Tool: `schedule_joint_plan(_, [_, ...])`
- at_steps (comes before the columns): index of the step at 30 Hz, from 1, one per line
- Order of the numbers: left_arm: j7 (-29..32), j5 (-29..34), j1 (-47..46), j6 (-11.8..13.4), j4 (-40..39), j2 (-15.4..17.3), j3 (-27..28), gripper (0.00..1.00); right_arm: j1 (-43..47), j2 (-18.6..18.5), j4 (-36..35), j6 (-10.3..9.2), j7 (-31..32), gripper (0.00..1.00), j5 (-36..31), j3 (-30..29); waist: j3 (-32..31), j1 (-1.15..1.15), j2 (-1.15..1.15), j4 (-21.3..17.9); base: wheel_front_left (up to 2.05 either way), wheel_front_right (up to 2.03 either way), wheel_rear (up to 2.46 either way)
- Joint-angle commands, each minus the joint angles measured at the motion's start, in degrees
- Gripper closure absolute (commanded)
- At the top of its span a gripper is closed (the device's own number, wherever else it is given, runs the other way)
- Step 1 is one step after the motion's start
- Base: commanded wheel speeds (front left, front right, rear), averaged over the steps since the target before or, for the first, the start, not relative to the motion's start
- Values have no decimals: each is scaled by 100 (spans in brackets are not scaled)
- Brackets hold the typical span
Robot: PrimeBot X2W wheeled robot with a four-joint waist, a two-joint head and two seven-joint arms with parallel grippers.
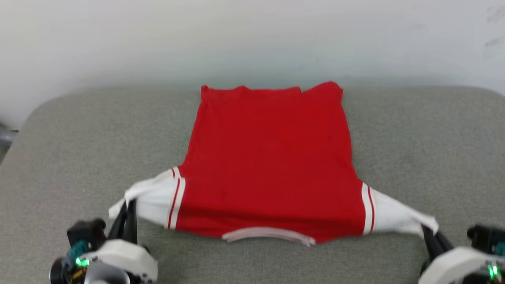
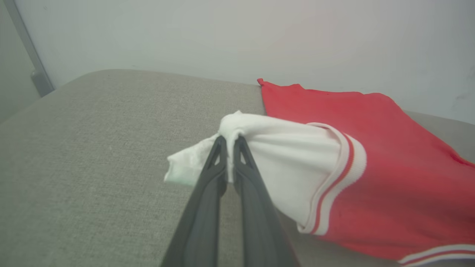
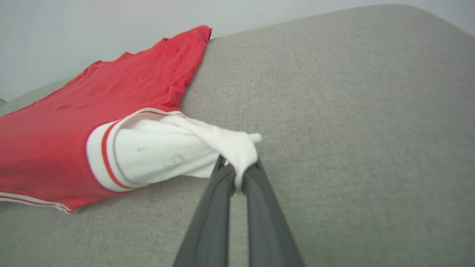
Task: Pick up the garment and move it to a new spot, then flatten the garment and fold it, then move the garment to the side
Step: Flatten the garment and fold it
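The garment (image 1: 268,161), a bright red shirt with white sleeves and striped trim, lies spread on the grey cushioned surface (image 1: 426,150), plain red side up, collar toward me. My left gripper (image 1: 128,205) is shut on the bunched end of its white left sleeve (image 1: 152,197), seen close in the left wrist view as the gripper (image 2: 230,142) pinching the sleeve (image 2: 289,167). My right gripper (image 1: 428,230) is shut on the other white sleeve (image 1: 398,217); the right wrist view shows the gripper (image 3: 237,168) clamping the sleeve (image 3: 167,152). Both sleeves are pulled outward, slightly raised.
A pale wall (image 1: 252,35) rises right behind the surface's far edge. The grey surface has rounded far corners and bare room on both sides of the garment. A grey metal post (image 2: 26,52) stands beyond the left edge.
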Motion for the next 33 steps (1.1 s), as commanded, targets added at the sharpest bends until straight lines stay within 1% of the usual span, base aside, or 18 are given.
schedule_joint_plan(1, [63, 38, 311, 70, -126, 17, -28, 100, 466, 126, -298, -10, 169, 100, -136, -197, -278, 2, 0, 74, 0, 0, 0])
schedule_joint_plan(5, [214, 29, 856, 158, -381, -6, -83, 100, 1253, 462, -921, -10, 529, 100, -369, -514, -373, 2, 0, 95, 0, 0, 0])
schedule_joint_plan(6, [214, 29, 856, 158, -381, -6, -83, 100, 1253, 462, -921, -10, 529, 100, -369, -514, -373, 2, 0, 95, 0, 0, 0])
schedule_joint_plan(9, [270, 5, 1200, 227, -562, -19, -98, 100, 1748, 635, -1343, -10, 755, 100, -534, -691, -417, 2, 0, 95, 0, 0, 0])
schedule_joint_plan(13, [348, -3, 1595, 305, -800, 1, -103, 100, 2258, 736, -1758, -10, 1035, 100, -802, -750, -447, 2, 0, 93, 0, 0, 0])
schedule_joint_plan(15, [371, 16, 1732, 354, -938, 3, -116, 100, 2383, 776, -1898, -10, 1142, 100, -825, -731, -440, 2, 0, 85, 0, 0, 0])
schedule_joint_plan(16, [393, 33, 1794, 388, -1026, -14, -135, 100, 2400, 788, -1943, -10, 1190, 86, -803, -708, -434, 2, 0, 81, 0, 0, 0])
schedule_joint_plan(17, [435, 63, 1836, 426, -1127, -46, -184, 100, 2384, 802, -2000, -10, 1189, 44, -735, -689, -428, 2, 0, 84, 0, 0, 0])
schedule_joint_plan(18, [480, 74, 1854, 451, -1223, -62, -224, 100, 2336, 806, -2065, -9, 1162, 0, -744, -658, -420, 2, 0, 98, 0, 0, 0])
schedule_joint_plan(22, [637, 153, 1795, 480, -1543, -78, -373, 100, 1954, 820, -2222, -7, 1054, 0, -666, -571, -366, 2, 0, 150, 0, 0, 0])
schedule_joint_plan(26, [683, 213, 1674, 488, -1795, -101, -488, 100, 1325, 768, -2017, -7, 997, 0, -567, -629, -239, 2, 0, 213, 0, 0, 0])
schedule_joint_plan(30, [642, 262, 1444, 442, -2025, -127, -595, 100, 358, 523, -1551, -7, 1010, 0, -416, -723, 137, 2, 0, 358, 0, 0, 0])
schedule_joint_plan(33, [604, 313, 1168, 403, -2169, -168, -683, 100, -458, 255, -1075, -7, 1136, 0, -289, -834, 509, 2, 0, 542, 0, 0, 0])
